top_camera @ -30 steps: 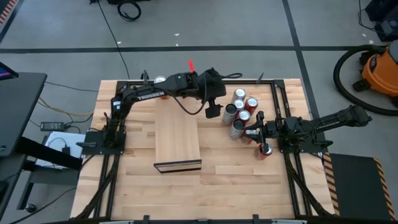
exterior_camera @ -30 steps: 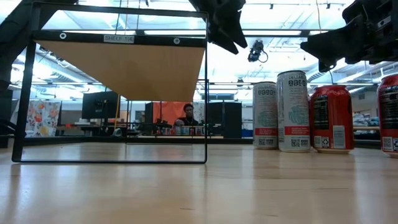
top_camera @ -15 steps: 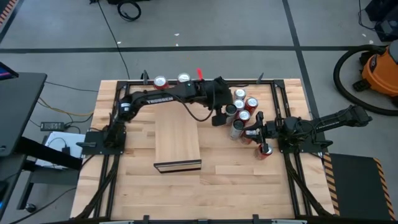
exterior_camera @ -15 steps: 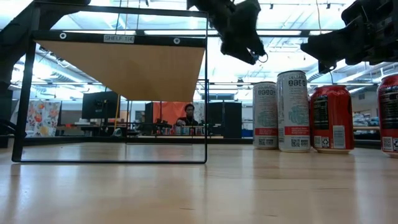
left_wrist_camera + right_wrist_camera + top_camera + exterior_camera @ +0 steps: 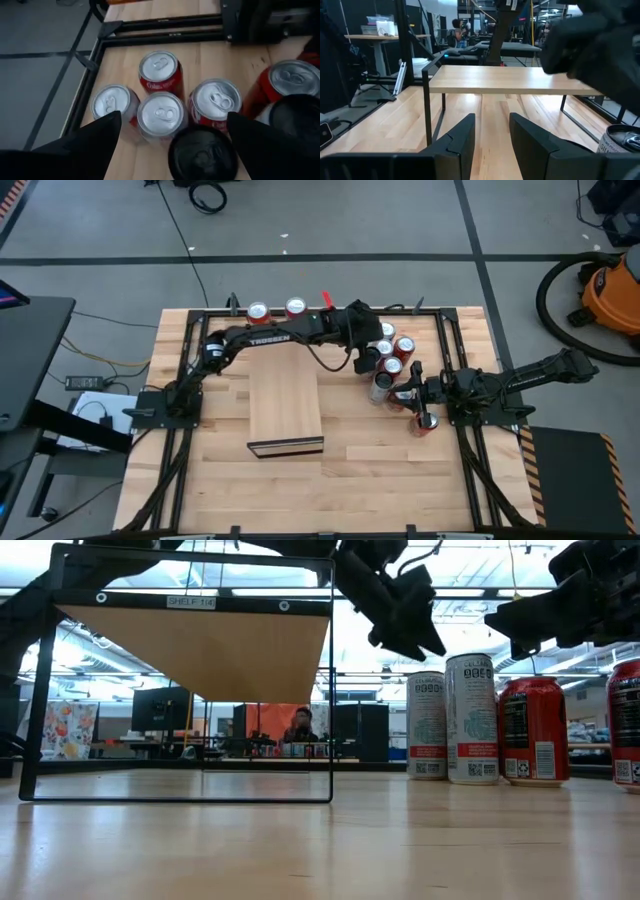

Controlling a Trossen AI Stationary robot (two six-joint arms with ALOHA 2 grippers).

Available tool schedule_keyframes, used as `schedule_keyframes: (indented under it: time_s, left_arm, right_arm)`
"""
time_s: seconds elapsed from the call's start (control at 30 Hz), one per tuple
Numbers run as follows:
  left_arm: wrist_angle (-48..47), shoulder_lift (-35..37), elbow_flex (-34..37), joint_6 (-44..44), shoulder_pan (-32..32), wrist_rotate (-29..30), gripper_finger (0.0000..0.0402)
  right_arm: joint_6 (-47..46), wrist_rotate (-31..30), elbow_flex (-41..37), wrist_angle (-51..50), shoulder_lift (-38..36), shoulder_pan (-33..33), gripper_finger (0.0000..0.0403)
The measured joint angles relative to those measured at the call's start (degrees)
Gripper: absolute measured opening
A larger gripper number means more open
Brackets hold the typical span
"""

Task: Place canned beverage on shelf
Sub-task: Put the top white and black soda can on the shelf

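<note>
On the bench's [image 5: 220, 480] right, eight cans [image 5: 161, 114] clustered, left gripper [image 5: 170, 131] above them, fingers wide, two cans [image 5: 258, 311] far-left, one shelf [image 5: 285, 405], right gripper [image 5: 492, 131] fingers narrow, empty.

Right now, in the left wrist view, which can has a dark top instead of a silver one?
The black-topped can, between the open left gripper's fingers; another can at the right has a black lid too.

— From above we lose part of the can cluster [image 5: 392, 360]: the left gripper [image 5: 368, 358] covers the cans at its nine o'clock side, so we cannot count them.

— In the low view the rightmost red can [image 5: 625, 722] is cut by the three o'clock edge, and the person [image 5: 300, 726] behind is too small to make out.

— In the left wrist view a black can [image 5: 202, 153] runs off at six o'clock, between blurred fingers [image 5: 90, 142].
</note>
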State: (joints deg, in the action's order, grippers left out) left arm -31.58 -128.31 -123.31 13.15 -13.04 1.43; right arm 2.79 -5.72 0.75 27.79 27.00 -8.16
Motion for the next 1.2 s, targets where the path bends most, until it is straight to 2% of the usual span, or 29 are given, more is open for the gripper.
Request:
schedule_keyframes:
  time_s: [0.17, 0.37, 0.67, 0.93, 1.1, 1.2]
  left_arm:
    - [-1.9, -1.1, 0.1, -0.1, -0.1, 0.1, 0.0373]
    - [-3.1, -1.1, 0.1, -0.7, -0.4, 7.0, 0.0373]
    - [-5.8, -0.9, 0.0, -5.7, -0.4, 7.8, 0.0373]
    - [-6.9, -0.6, -1.2, -7.4, 0.1, 13.7, 0.0373]
    - [-7.7, -0.6, -3.4, -2.6, 0.5, 12.2, 0.0373]
    - [-10.9, -0.6, -5.0, 2.5, 0.1, 3.7, 0.0373]
  right_arm:
    - [0.0, 0.0, 0.0, 0.0, 0.0, 0.0, 0.013]
    - [0.0, 0.0, 0.0, 0.4, 0.0, 0.0, 0.013]
    - [0.1, -0.2, 0.0, 0.5, 0.0, 0.0, 0.013]
    - [0.2, -0.2, 0.0, 0.5, 0.0, 0.0, 0.013]
    - [0.2, -0.2, 0.0, 0.5, 0.0, 0.0, 0.013]
    - [0.2, -0.2, 0.0, 0.5, 0.0, 0.0, 0.013]
